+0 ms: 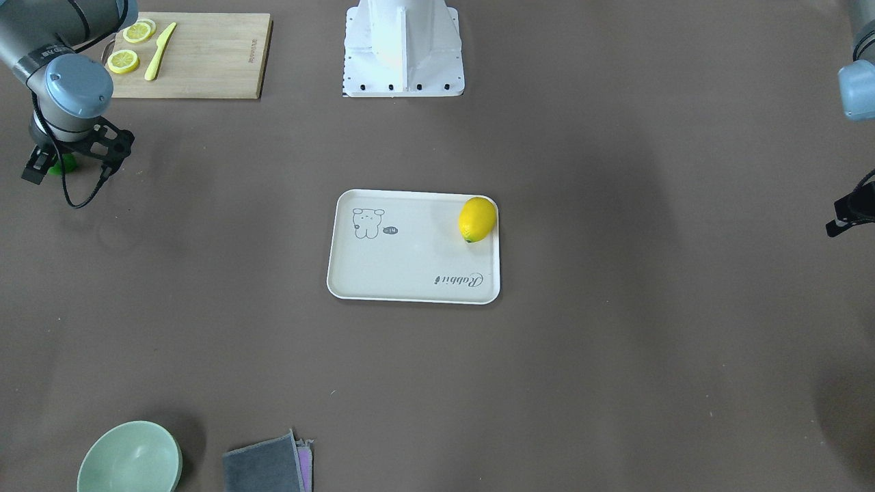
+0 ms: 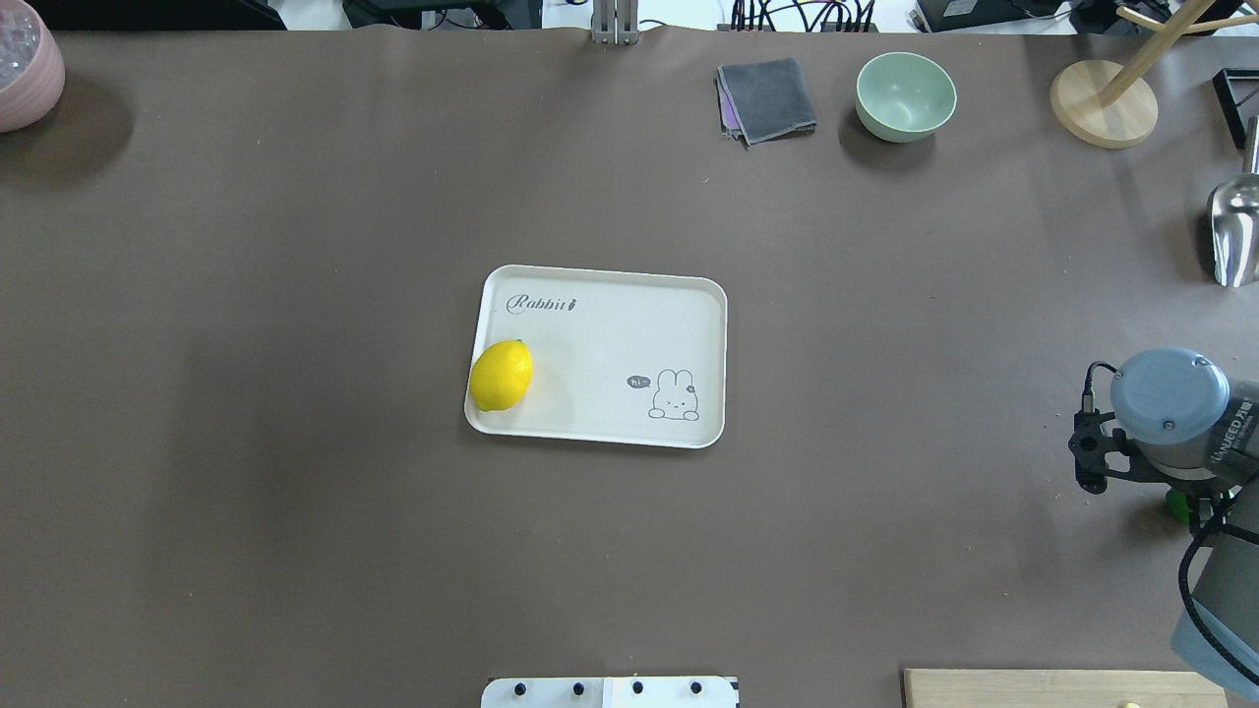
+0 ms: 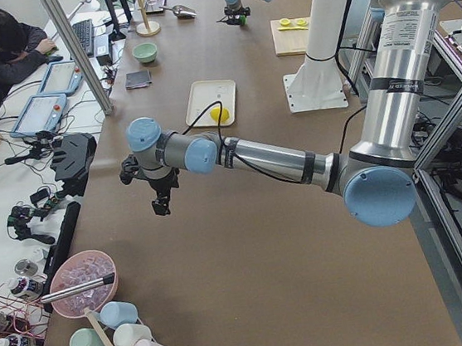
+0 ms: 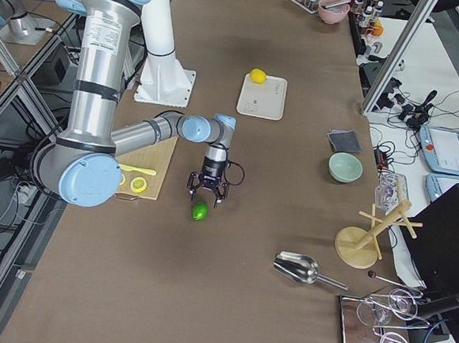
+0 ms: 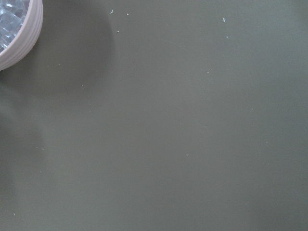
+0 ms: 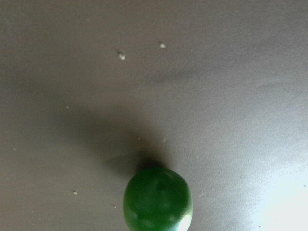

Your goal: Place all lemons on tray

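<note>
Reference item: the tray [image 2: 610, 344], off-white, lying flat on the brown table [image 1: 615, 342] directly in front of the robot base [image 1: 403, 48].

1. Yellow lemon [image 2: 501, 375]: on the tray, in the corner nearest the robot on its left side, touching the raised rim.
2. Green lemon [image 4: 200, 210]: not on the tray. It lies on the table well apart from the tray, towards the robot's right end.
3. Right gripper [image 4: 206, 197]: hangs directly over the green lemon, jaws spread wide. The right wrist view shows the fruit lying on the table at the bottom of the frame, with no fingers in shot. Nothing is held.
4. Left gripper [image 3: 162, 204]: hangs over bare table well apart from the tray, towards the robot's left end. Only its edge shows from the front, but the left view shows it open. Its wrist view shows bare table and the rim of a pink bowl [image 2: 25, 64].
5. Cutting board [image 1: 205, 55]: on the robot's side of the tray, towards the right end, near the green lemon. It carries two lemon slices [image 1: 123, 61] and a yellow knife [image 1: 159, 51].
6. Green bowl [image 2: 905, 95] and folded grey cloth [image 2: 767, 98]: side by side at the table edge beyond the tray, on the operators' side, towards the robot's right.
</note>
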Controlling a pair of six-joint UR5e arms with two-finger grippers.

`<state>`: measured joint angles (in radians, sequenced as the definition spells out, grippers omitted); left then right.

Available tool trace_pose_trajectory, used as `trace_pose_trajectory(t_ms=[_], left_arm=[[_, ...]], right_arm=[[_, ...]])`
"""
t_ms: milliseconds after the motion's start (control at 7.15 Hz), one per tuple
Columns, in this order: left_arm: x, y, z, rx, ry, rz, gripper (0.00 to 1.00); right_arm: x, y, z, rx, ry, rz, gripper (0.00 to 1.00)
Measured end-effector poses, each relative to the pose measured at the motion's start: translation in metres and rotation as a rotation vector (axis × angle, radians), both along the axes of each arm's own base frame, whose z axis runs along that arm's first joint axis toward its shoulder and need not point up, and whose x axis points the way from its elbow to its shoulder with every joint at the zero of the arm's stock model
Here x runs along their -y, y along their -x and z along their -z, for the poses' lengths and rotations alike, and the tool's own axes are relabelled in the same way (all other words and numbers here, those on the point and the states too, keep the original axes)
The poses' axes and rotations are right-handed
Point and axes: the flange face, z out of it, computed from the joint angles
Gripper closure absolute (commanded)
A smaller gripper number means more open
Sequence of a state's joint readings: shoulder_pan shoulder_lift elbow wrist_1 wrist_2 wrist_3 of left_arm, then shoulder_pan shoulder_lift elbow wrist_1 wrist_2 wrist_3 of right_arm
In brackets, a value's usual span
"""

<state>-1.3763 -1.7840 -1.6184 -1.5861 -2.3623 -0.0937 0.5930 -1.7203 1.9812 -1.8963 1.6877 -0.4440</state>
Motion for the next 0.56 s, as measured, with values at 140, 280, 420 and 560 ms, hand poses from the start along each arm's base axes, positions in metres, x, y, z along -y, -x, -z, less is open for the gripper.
trace_pose_trajectory(t_ms=[140, 280, 420, 560], left_arm=[[-0.0001, -0.0008, 0.0, 0.0, 0.0, -0.001, 0.03], [-0.0001, -0.001, 0.0, 0.0, 0.001, -0.001, 0.03], [-0.0001, -0.0006, -0.0001, 0.0, 0.001, 0.0, 0.03], [0.0, -0.0004, 0.0, 0.0, 0.001, 0.0, 0.03]], right_arm=[[-0.0004, 0.0014, -0.0053, -0.016, -0.005, 0.006, 0.08], [-0.0011, 0.0035, -0.0097, -0.025, -0.005, 0.011, 0.08], [-0.002, 0.0059, -0.0126, -0.029, -0.003, 0.015, 0.08], [-0.0029, 0.0087, -0.0152, -0.032, 0.0, 0.019, 0.08]])
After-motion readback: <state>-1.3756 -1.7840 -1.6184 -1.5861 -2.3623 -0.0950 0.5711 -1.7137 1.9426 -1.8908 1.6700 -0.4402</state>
